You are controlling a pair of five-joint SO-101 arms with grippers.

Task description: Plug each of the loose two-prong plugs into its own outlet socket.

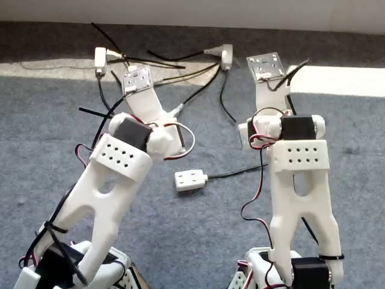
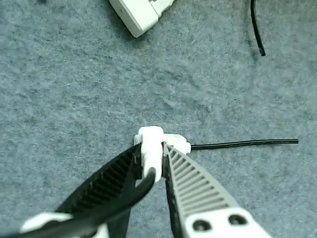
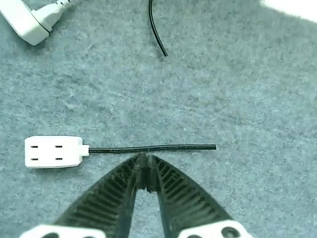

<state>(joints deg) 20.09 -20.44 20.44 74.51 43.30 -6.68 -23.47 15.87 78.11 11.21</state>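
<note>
— Holding anything yet?
— Yes. The left gripper (image 2: 162, 148) is clamped on a white two-prong plug (image 2: 150, 141), apart from the outlet socket (image 1: 190, 180).
— And the right gripper (image 3: 144, 161)?
— Pinched together, empty, just beside that socket's cord (image 3: 148, 148). The held plug isn't plugged in.

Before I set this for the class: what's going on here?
It's a plug-and-socket job on a grey carpet. The left hand is shut on a white plug whose black cord trails off across the carpet; that plug is not in any socket yet. The right hand is shut and empty, close beside the thin lead of a white socket block.
</note>
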